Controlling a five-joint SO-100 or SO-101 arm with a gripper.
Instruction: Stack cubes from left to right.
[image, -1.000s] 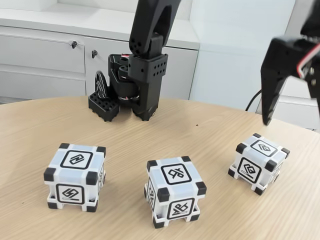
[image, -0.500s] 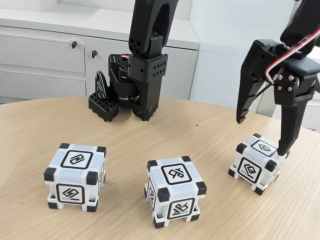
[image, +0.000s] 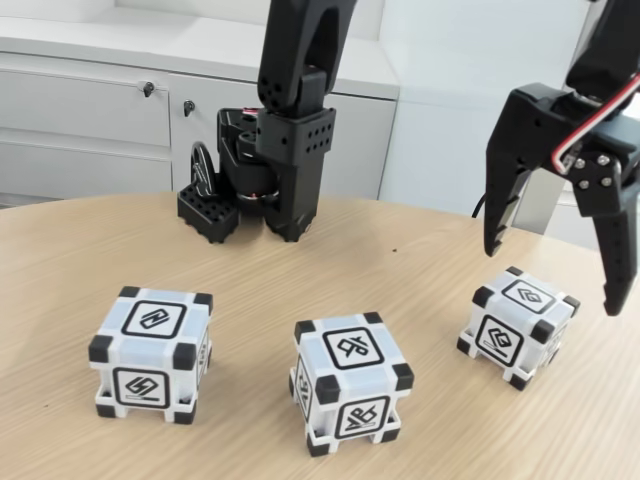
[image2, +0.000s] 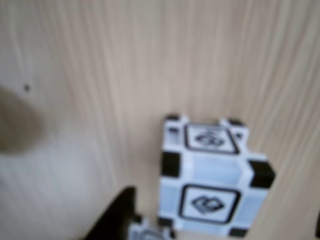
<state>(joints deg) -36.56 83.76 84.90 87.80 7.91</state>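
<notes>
Three cubes sit on the counter (image: 420, 250) in a loose row, well apart from one another. In the fixed view the left cube (image: 150, 355) stands square to the camera, the middle cube (image: 352, 383) sits nearest the front edge and is turned slightly, and the right cube (image: 518, 326) lies farther back, rotated so that a corner points toward the camera. Each is white with black corner blocks and carries a black-framed glyph on every face that shows; the glyphs differ from cube to cube.

The gripper (image: 553, 283) hangs over the right cube with its jaws spread wide, one dark finger coming down on the cube's left, the other on its right, both tips clear of it and above the counter. Red and white wires run along the gripper body at the upper right.

The wrist view, blurred, looks down on the right cube (image2: 210, 175) standing on the pale wood grain, its top glyph and one side glyph showing. One dark fingertip (image2: 116, 216) enters from the bottom edge just left of the cube.

Behind the cubes in the fixed view, the arm's black base (image: 262, 180) stands on the counter, with grey cabinets (image: 90, 110) beyond it.
</notes>
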